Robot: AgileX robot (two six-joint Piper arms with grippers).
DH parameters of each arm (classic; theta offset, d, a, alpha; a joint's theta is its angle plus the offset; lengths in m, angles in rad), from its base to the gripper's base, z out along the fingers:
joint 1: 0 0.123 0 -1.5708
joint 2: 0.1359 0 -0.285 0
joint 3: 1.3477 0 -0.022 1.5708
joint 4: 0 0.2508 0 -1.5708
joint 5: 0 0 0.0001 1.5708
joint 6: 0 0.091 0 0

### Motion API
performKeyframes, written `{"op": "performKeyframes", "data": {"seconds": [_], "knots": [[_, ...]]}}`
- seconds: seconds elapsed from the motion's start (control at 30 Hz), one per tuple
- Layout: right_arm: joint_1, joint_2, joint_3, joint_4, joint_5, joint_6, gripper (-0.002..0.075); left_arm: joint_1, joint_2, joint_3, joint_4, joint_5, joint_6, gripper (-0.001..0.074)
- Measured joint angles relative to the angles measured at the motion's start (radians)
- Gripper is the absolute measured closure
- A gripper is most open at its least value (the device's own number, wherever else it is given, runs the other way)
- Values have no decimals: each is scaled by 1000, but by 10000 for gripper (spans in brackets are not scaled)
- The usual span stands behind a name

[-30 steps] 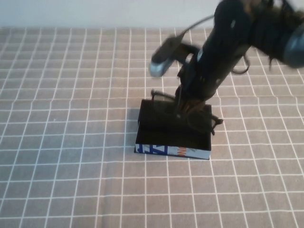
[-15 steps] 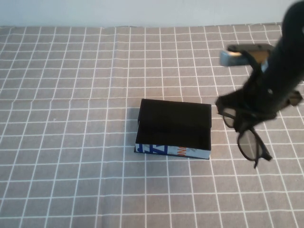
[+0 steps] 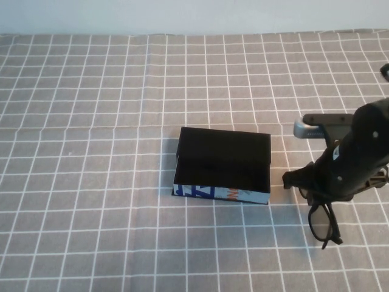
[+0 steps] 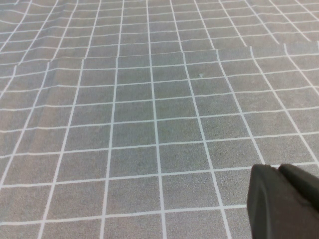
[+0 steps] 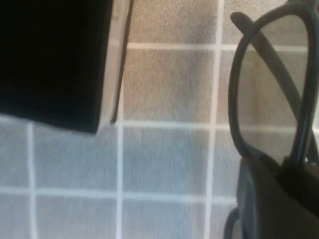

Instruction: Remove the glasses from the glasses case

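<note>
The glasses case [image 3: 222, 165], a black open box with a white printed front, stands in the middle of the table and looks empty. My right gripper [image 3: 318, 194] is just right of the case, low over the cloth, shut on the black glasses [image 3: 320, 221], which hang below it with one lens toward the front. In the right wrist view the glasses [image 5: 259, 84] are gripped at the frame by the right gripper [image 5: 285, 168], and a corner of the case [image 5: 55, 59] lies beside them. My left gripper [image 4: 278, 170] is shut and empty over bare cloth, out of the high view.
A grey cloth with a white grid [image 3: 91, 121] covers the whole table. A pale wall [image 3: 182, 15] runs along the far edge. The right arm's body [image 3: 364, 146] stands over the right side.
My right gripper has lifted the glasses out of the case, carried them to the right and lowered them beside the case. The case has not moved.
</note>
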State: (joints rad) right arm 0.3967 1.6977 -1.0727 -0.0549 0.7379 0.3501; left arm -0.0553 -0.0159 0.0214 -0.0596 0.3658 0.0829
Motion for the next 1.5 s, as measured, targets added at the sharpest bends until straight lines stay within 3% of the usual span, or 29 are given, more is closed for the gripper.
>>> {"op": "performKeyframes", "data": {"seconds": [0.2, 0.37, 0.53, 0.8, 1.03, 1.23, 1.5], "knots": [[0, 44, 0, -4, -62, 0, 642, 0, 0, 0, 0, 0, 0, 740], [0, 42, 0, -10, -85, 0, 465, 0, 0, 0, 0, 0, 0, 740], [0, -51, 9, -23, -163, 0, 422, 0, 0, 0, 0, 0, 0, 740], [32, -459, 210, -89, -497, 0, 515, 0, 0, 0, 0, 0, 0, 740], [32, -725, 471, -106, -632, -5, 638, 0, 0, 0, 0, 0, 0, 740], [32, -930, 735, -182, -991, -108, 726, 0, 0, 0, 0, 0, 0, 740], [32, -1163, 881, -157, -916, -124, 742, 0, 0, 0, 0, 0, 0, 740]]}}
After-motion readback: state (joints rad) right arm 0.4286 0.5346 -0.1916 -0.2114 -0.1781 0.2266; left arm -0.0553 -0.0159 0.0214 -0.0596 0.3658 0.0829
